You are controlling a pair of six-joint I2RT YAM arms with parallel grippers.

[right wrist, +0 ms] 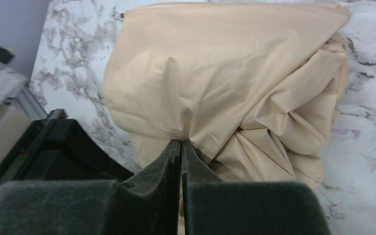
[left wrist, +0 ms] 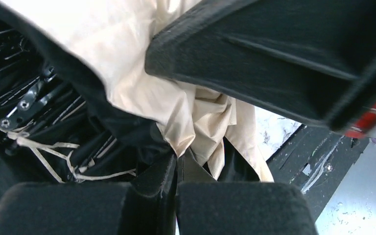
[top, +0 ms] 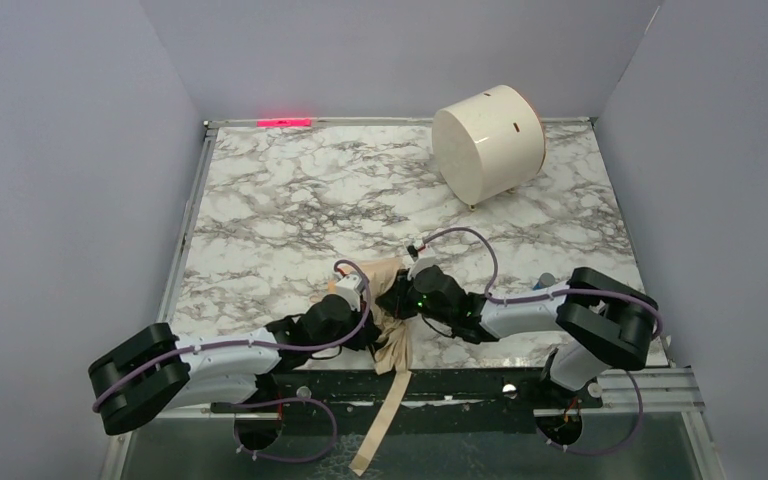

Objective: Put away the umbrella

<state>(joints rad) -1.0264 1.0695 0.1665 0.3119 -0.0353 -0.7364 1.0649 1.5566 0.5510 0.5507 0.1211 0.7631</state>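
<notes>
umbrella [right wrist: 225, 73] lies bunched at 6 o'clock on the table [top: 290, 200], its strap [top: 384, 420] hanging over the near edge. left end effector [left wrist: 176, 161] and right end effector [right wrist: 181, 147] are each pinched together on its beige fabric. white drum [top: 488, 143] sits tipped at 1 o'clock, well apart from it; its contents cannot be seen.

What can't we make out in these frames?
- Top view: most of the umbrella is hidden under the left arm and right arm.
- Right wrist view: cloth covers the middle of the frame, hiding whatever lies beneath.
- Left wrist view: a blurred black arm part blocks the upper right.
- Top view: the far end of the white drum faces away.
</notes>
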